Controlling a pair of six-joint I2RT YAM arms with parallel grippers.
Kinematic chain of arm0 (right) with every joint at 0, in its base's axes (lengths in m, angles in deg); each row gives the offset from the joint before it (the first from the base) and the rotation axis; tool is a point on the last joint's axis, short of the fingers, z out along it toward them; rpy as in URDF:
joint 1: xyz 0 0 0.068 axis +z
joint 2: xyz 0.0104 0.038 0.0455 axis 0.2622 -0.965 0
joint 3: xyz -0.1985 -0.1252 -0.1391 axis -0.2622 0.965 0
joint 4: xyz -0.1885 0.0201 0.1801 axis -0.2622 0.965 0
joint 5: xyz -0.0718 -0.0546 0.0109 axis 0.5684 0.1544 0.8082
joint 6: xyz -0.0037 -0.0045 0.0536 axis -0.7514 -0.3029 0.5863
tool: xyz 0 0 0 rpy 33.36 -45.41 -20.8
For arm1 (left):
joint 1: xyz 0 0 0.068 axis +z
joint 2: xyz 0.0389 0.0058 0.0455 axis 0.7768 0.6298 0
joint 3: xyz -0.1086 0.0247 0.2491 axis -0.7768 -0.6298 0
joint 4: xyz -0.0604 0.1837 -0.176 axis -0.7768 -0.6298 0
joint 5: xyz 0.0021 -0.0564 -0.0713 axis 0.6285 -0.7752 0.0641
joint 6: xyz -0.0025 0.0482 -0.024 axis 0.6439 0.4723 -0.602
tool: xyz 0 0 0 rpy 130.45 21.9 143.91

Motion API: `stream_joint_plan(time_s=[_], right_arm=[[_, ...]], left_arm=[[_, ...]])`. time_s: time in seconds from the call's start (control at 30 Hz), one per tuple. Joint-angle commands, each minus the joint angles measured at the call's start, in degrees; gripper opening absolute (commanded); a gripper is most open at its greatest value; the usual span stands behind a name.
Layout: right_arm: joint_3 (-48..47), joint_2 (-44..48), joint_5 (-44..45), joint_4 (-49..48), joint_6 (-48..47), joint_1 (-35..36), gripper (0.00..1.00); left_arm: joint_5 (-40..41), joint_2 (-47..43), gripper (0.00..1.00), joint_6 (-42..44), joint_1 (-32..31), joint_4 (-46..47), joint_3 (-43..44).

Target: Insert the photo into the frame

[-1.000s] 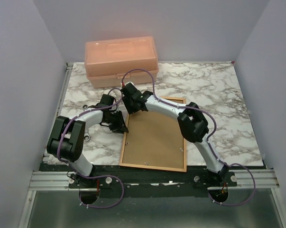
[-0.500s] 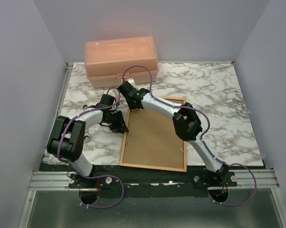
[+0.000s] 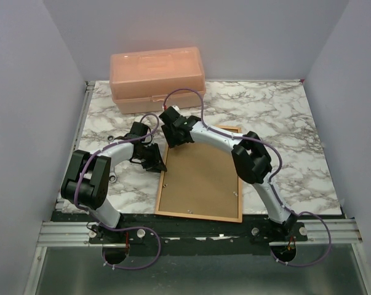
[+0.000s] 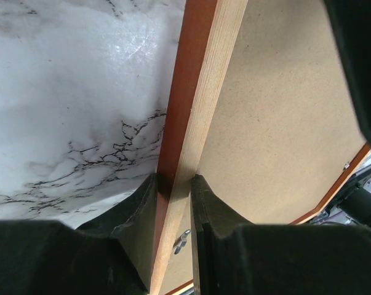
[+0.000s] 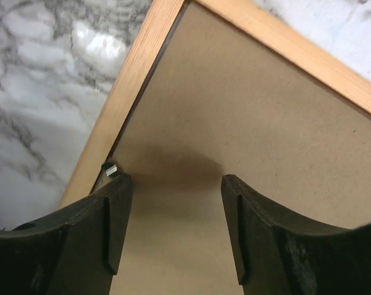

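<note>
The frame (image 3: pixel 161 184) lies back-up on the marble table, its pale rail (image 4: pixel 197 104) reddish on the outer side. A brown backing board (image 3: pixel 200 175) fills it. The photo is hidden. My left gripper (image 3: pixel 155 161) is shut on the frame's left rail, one finger on each side (image 4: pixel 174 184). Over the board's far-left corner my right gripper (image 3: pixel 173 140) stands open (image 5: pixel 176 184), with only board (image 5: pixel 234 110) between its fingers. Its left fingertip is beside a small metal clip (image 5: pixel 110 168) at the rail (image 5: pixel 120 92).
A peach plastic box (image 3: pixel 157 78) stands at the back left, just beyond the right wrist. Another metal clip (image 4: pixel 181 241) shows on the frame's left rail below the left fingers. Marble table (image 3: pixel 283 135) stretches to the right of the frame.
The right wrist shifted a little toward the peach box, then came back to the board's far-left corner. The left arm and the frame have not moved.
</note>
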Motion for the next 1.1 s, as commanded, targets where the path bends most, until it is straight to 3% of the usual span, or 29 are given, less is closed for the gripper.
stream_joint_plan(time_s=[0.0, 0.23, 0.43, 0.63, 0.8, 0.87, 1.07], right_arm=[[5.7, 4.1, -6.8, -2.5, -2.1, 0.6, 0.69], [6.0, 1.9, -9.2, -3.3, -1.1, 0.7, 0.72], [-0.6, -2.8, -3.2, -1.0, 2.8, 0.8, 0.69], [-8.3, -7.6, 4.2, 3.6, 6.3, 0.5, 0.49], [-11.1, -9.3, 6.6, 6.8, 9.6, -0.2, 0.40], [-8.9, -8.0, 5.5, 5.4, 10.1, -0.6, 0.26], [-4.5, -4.3, -2.4, 2.0, 11.0, -1.8, 0.26]], left_arm=[[3.2, 2.2, 0.00, 1.0, -0.8, 0.1, -1.9], [3.2, 2.2, 0.00, 1.0, -0.8, 0.1, -1.8], [3.4, 2.0, 0.00, 1.0, -0.7, 0.0, -2.0], [3.6, 2.1, 0.00, 1.1, -0.7, -0.1, -2.1], [3.6, 2.0, 0.00, 1.1, -0.8, -0.1, -2.2], [3.6, 2.0, 0.00, 1.1, -0.8, -0.1, -2.1], [3.3, 1.8, 0.00, 1.0, -0.7, 0.1, -2.1]])
